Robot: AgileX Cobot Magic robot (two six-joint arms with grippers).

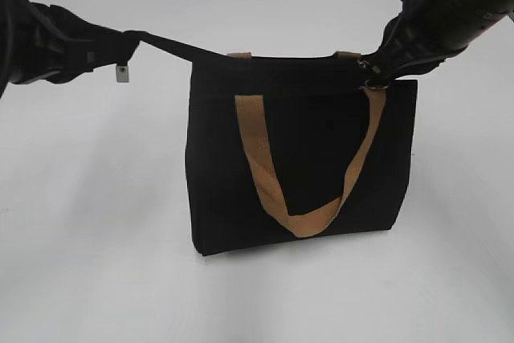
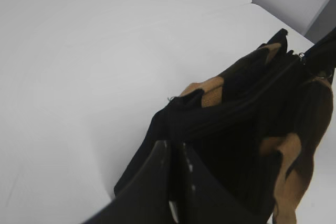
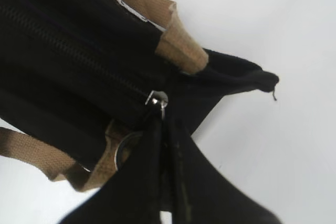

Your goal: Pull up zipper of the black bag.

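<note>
The black bag stands upright mid-table with a tan handle hanging down its front. My left gripper is shut on a black fabric strip pulled taut from the bag's top left corner; in the left wrist view the jaws pinch this black fabric. My right gripper is at the bag's top right corner. In the right wrist view it is shut on the zipper, whose silvery pull sits at the end of the zip line. A metal ring hangs beside it.
A small grey tag dangles under the left gripper. The white table surrounds the bag on all sides. The table's far edge shows in the left wrist view.
</note>
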